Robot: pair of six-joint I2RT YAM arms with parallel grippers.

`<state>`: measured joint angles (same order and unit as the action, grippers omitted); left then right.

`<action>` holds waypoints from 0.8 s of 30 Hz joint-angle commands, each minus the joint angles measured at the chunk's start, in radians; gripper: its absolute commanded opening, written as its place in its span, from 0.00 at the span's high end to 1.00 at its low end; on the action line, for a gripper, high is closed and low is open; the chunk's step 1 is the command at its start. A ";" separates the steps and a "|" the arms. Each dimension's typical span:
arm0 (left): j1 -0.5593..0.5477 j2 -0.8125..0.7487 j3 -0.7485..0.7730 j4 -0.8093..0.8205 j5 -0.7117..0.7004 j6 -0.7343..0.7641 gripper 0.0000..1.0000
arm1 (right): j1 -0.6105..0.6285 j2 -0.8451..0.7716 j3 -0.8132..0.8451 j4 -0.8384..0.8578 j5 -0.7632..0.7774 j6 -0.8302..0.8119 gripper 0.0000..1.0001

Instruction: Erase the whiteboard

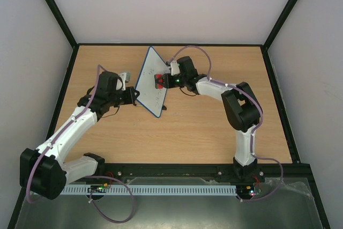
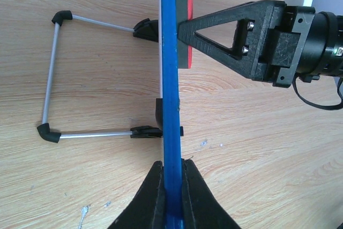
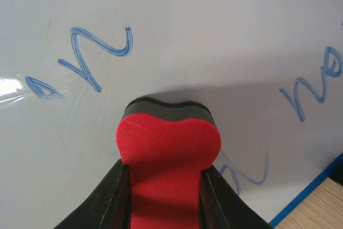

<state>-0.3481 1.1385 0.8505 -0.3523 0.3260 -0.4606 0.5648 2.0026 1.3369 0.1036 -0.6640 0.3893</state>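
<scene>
Whiteboard, upright on bench: left tool pinching its blue rim, right tool pinching red eraser against face (felt touching), blue writing largely unerased.

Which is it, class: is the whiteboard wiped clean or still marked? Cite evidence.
Still marked: blue handwriting shows on the whiteboard on both sides of the red eraser held against it.

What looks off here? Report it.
Nothing spilled or broken. The eraser is squeezed in the right tool so that its top dents inward. The whiteboard stands on edge, its rim clamped by the left tool.
</scene>
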 commanded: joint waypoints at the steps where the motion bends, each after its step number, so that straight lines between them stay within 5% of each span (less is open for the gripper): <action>1: -0.031 0.048 -0.042 -0.035 0.100 0.037 0.98 | 0.067 0.023 0.045 -0.091 -0.003 -0.022 0.98; 10: -0.030 0.053 -0.044 -0.032 0.102 0.038 0.97 | 0.156 -0.049 0.125 -0.108 -0.039 -0.019 0.98; 24: -0.030 0.059 -0.041 -0.029 0.107 0.043 0.98 | 0.126 0.014 -0.038 -0.101 -0.045 -0.072 0.98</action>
<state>-0.3454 1.1469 0.8494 -0.3542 0.3225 -0.4614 0.6376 1.9553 1.3891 0.0647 -0.6823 0.3622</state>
